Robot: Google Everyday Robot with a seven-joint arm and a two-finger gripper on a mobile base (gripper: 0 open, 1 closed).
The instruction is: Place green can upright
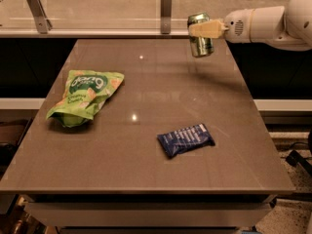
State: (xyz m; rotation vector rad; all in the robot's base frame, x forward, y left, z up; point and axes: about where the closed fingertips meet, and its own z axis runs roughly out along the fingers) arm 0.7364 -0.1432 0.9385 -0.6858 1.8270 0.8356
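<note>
The green can is a small light green drink can with a silver top. It hangs nearly upright in the air above the far right corner of the brown table. My gripper reaches in from the right on a white arm and is shut on the can's upper part. A pale finger crosses the can's front. The can's bottom is clear of the table top.
A crinkled green snack bag lies on the table's left side. A dark blue snack packet lies right of the middle. A glass rail with metal posts runs behind the far edge. The robot's white arm shows at the right edge.
</note>
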